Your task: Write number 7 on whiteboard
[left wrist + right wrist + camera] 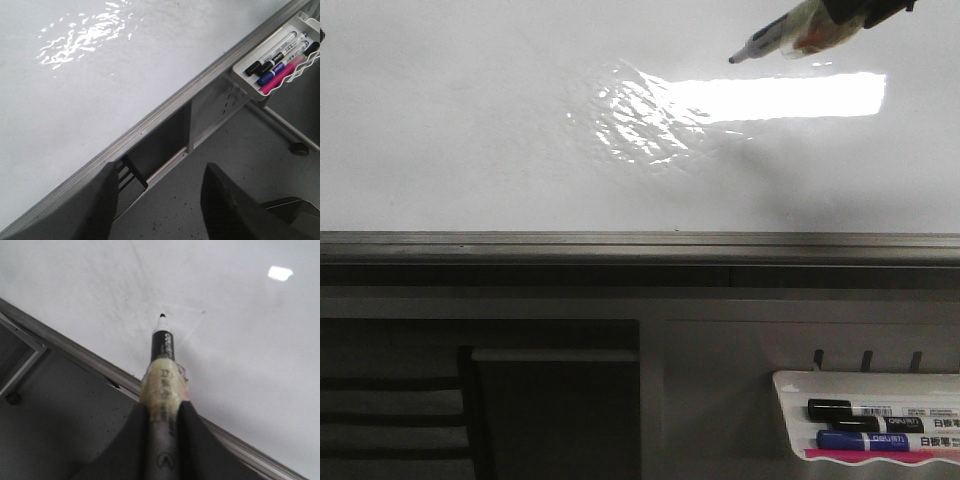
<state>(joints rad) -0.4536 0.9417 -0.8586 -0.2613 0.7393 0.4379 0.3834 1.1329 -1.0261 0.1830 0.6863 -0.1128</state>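
The whiteboard (pixel 470 130) fills the upper front view, glossy white with a bright rectangular glare and a wrinkled shiny patch. No stroke of the number 7 shows on it. My right gripper (pixel 865 10) at the top right is shut on a black-tipped marker (pixel 775 40), whose tip points left and down toward the board. In the right wrist view the gripper (pixel 164 412) clamps the tape-wrapped marker (pixel 162 365) over the board (pixel 225 330). I cannot tell whether the tip touches. My left gripper (pixel 157 200) is open and empty beside the board's edge.
A grey metal edge rail (pixel 640 245) runs along the board's near side, also seen in the left wrist view (pixel 165 107). A small white marker tray (pixel 790 385) at the lower right holds black, blue and pink markers. Dark frame parts lie below the rail.
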